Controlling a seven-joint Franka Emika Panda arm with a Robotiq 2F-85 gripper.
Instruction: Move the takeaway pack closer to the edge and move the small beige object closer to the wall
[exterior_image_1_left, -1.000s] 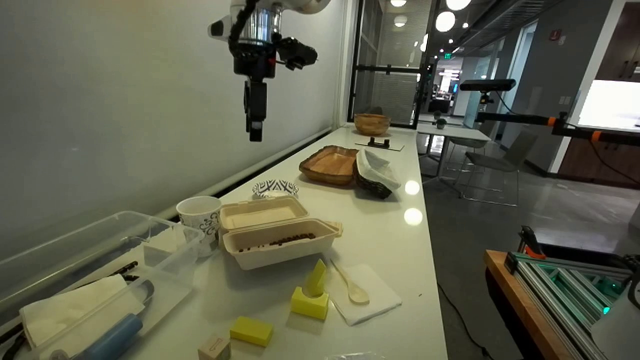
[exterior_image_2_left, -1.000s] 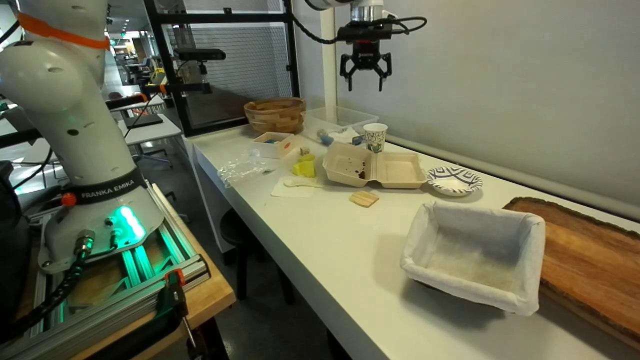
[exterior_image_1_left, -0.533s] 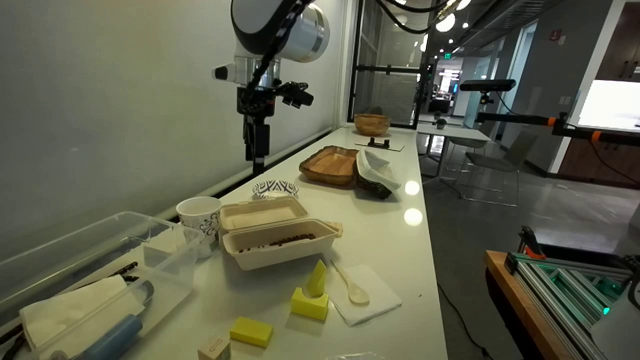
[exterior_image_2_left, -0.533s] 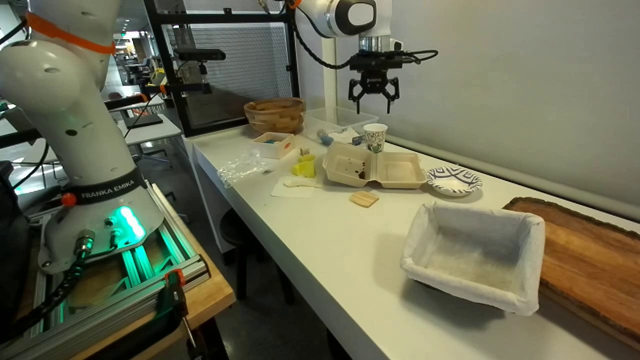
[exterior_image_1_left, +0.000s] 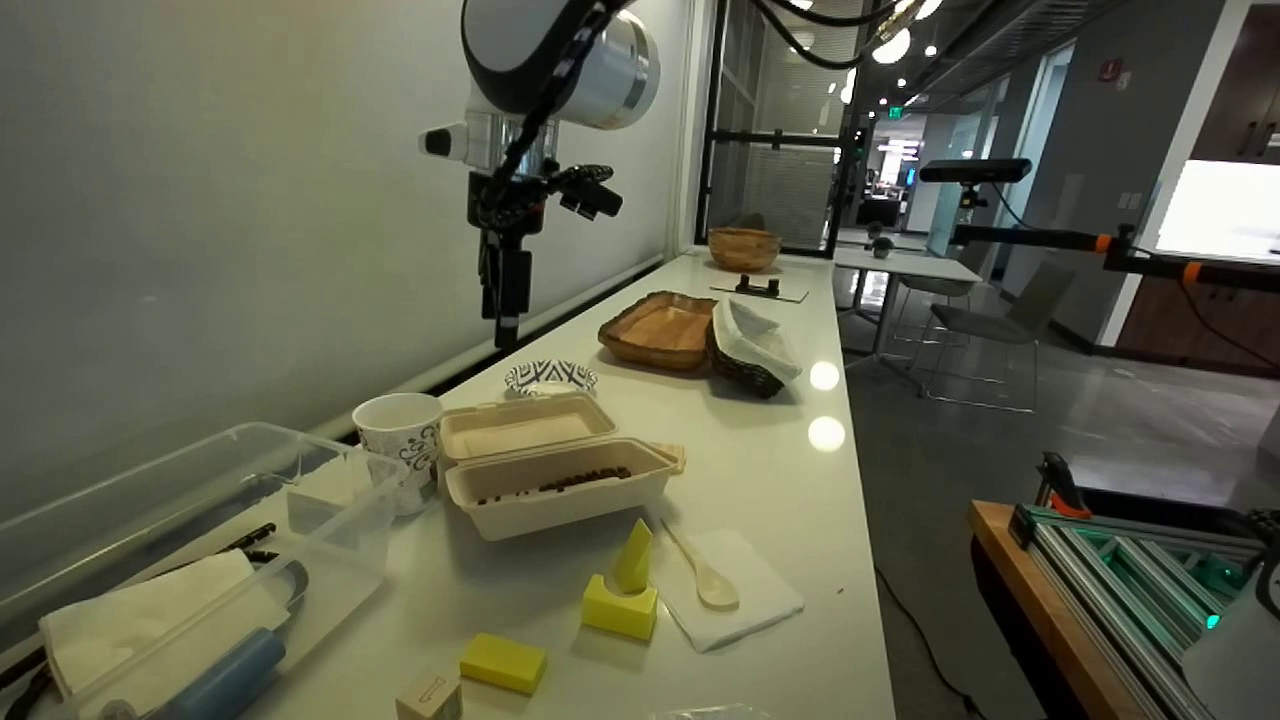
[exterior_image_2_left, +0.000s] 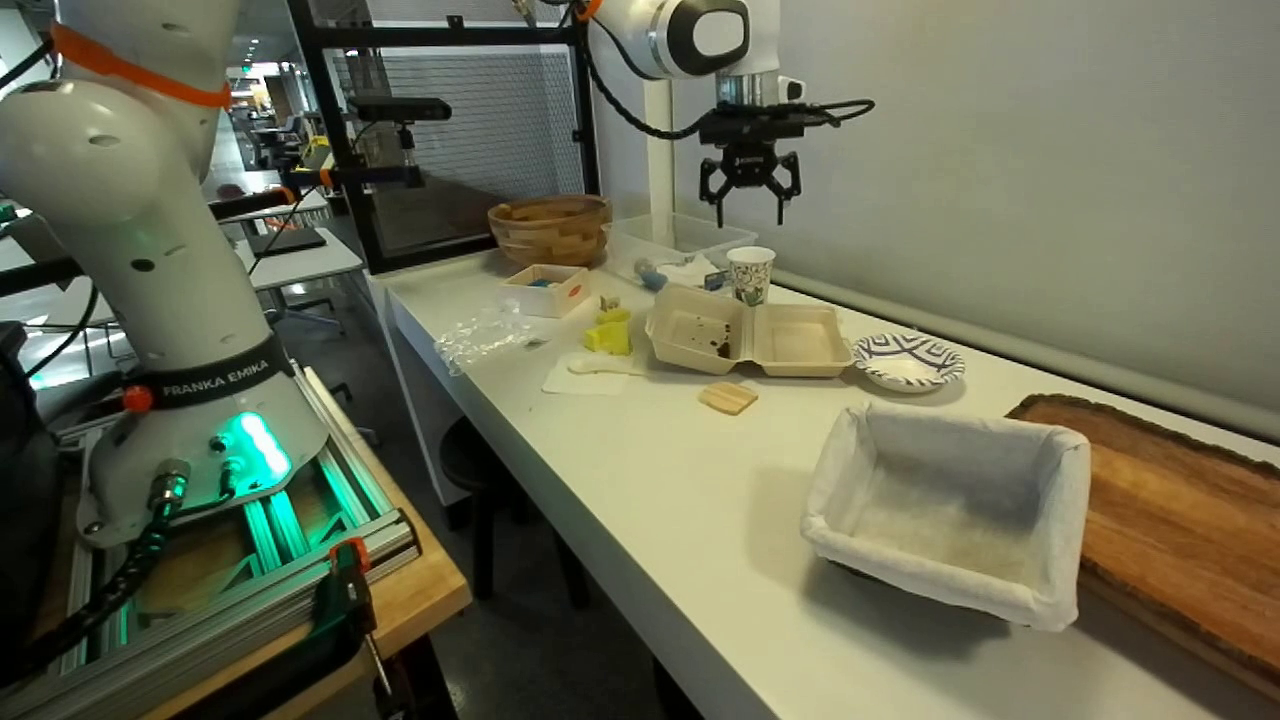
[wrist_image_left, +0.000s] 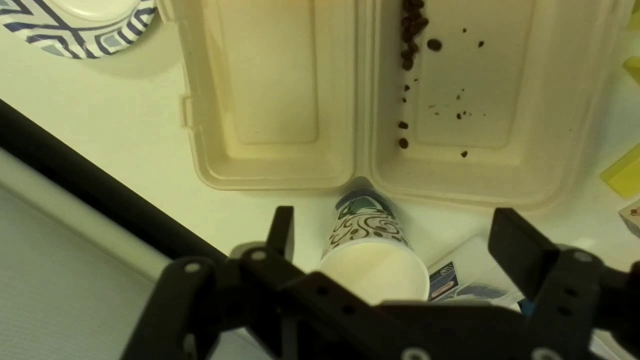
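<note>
The takeaway pack (exterior_image_1_left: 560, 490) lies open on the white counter, its lid half towards the wall (exterior_image_1_left: 250, 230). In the wrist view the pack (wrist_image_left: 480, 100) holds dark brown bits. I take the flat, striped tan piece beside it for the small beige object (exterior_image_2_left: 728, 398); it lies on the edge (exterior_image_1_left: 864, 540) side of the pack. High over the counter, close to the wall, my gripper (exterior_image_2_left: 750, 220) points down. Its jaws stand wide apart and hold nothing. Seen from the wrist, the gripper (wrist_image_left: 392, 215) has a cup below, between its fingers.
The patterned paper cup (exterior_image_2_left: 750, 275) stands tight by the pack, with a clear bin (exterior_image_1_left: 330, 560) behind it. A patterned bowl (exterior_image_2_left: 908, 362) sits past the lid. Yellow blocks (exterior_image_1_left: 620, 608), a spoon on a napkin (exterior_image_1_left: 745, 590) and a cloth-lined basket (exterior_image_2_left: 950, 515) are also on the counter.
My gripper has come down towards the counter over the last second, then shifted slightly towards the wall. It has stayed open, and the things on the counter have not moved.
</note>
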